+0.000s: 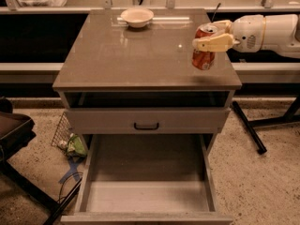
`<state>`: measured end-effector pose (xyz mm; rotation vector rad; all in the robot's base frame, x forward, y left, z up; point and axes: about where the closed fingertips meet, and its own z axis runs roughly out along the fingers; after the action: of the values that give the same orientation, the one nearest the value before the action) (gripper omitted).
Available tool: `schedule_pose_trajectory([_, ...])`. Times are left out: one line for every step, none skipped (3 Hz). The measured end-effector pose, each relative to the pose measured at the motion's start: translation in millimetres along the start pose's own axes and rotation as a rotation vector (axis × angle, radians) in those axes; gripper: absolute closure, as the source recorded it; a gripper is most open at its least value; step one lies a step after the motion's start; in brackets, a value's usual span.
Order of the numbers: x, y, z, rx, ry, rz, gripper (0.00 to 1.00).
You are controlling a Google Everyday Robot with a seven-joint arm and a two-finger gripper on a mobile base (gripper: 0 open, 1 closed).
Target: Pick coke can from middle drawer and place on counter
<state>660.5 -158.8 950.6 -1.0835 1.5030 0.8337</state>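
The red coke can [203, 55] with a silver top is held upright in my gripper [209, 37], above the right side of the counter [136, 55]. The pale fingers [216, 42] are shut around the can's upper part; the white arm reaches in from the right. The can's base hangs slightly above the counter's surface near its right edge. Below, the middle drawer [147, 196] is pulled wide open, with a bare grey floor and nothing in it.
A white bowl [137, 17] sits at the back of the counter. A narrow drawer front with a black handle [146, 125] is shut above the open drawer. A wire basket and green item [70, 142] lie on the floor to the left. A black stand leg [248, 128] is at right.
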Motion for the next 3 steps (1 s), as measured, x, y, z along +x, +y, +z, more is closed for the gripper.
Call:
schedule_pose_trajectory([14.8, -33.6, 19.4, -0.008, 0.002, -0.047, 1.00])
schedule_pose_trajectory([31.9, -49.8, 29.5, -0.002, 0.009, -0.069, 1.00])
schedule_pose_trajectory([63.0, -58.2, 35.2, 0.005, 0.019, -0.068, 1.00])
